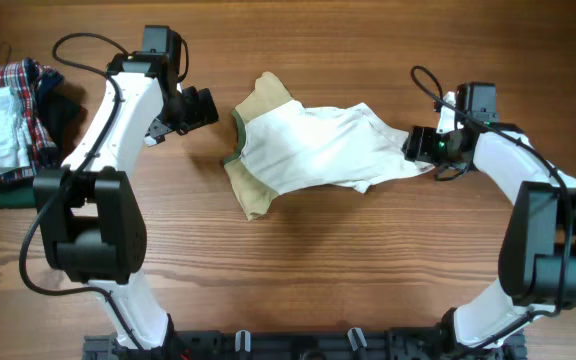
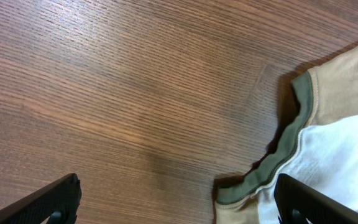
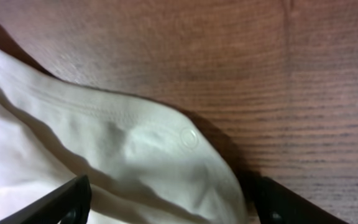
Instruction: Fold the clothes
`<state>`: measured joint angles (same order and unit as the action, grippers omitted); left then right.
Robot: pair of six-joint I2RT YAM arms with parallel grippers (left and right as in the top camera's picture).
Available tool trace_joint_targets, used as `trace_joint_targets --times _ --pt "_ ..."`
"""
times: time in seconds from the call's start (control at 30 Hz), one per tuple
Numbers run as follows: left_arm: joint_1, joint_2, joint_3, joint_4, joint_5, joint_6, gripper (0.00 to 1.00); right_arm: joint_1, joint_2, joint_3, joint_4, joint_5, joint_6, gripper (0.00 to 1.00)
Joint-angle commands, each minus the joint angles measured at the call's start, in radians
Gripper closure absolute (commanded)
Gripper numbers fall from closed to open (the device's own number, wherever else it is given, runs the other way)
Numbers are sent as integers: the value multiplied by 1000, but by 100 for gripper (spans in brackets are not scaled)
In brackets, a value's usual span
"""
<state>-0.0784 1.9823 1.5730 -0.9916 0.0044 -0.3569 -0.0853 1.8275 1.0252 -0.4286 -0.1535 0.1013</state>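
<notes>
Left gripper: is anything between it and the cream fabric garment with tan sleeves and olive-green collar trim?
Nothing visible. Only bare wooden table lies between the open left gripper and the cream fabric garment, whose olive-green collar trim is nearest. The red-and-blue plaid clothes pile sits behind the arm, out of the way.

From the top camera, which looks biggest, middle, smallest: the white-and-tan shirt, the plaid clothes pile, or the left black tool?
1. White-and-tan fabric shirt
2. Red-and-blue plaid clothes pile, partly cut off by the picture edge
3. Left black tool
</notes>
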Motion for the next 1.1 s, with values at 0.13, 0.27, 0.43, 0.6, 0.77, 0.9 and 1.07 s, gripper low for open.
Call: trace_joint_targets --times 0.13,0.27,0.43,0.6,0.77,0.9,1.07 --pt "0 -17 8 -11 -10 13 0 5 28 -68 34 -190 6 40" --pt "0 -17 8 -12 -10 13 0 49 28 -68 37 -248 6 44" --pt "0 -17 8 -11 -10 13 0 62 27 -34 17 -251 11 96" --pt "0 -17 8 -11 -10 13 0 62 15 76 -84 -251 14 96" --pt "0 -17 8 -11 -10 13 0 127 11 150 -112 -251 4 96" --pt "0 -17 8 -11 -10 13 0 224 11 153 -69 -238 6 96" --pt "0 -17 8 -11 -10 13 0 342 12 153 10 -228 6 95"
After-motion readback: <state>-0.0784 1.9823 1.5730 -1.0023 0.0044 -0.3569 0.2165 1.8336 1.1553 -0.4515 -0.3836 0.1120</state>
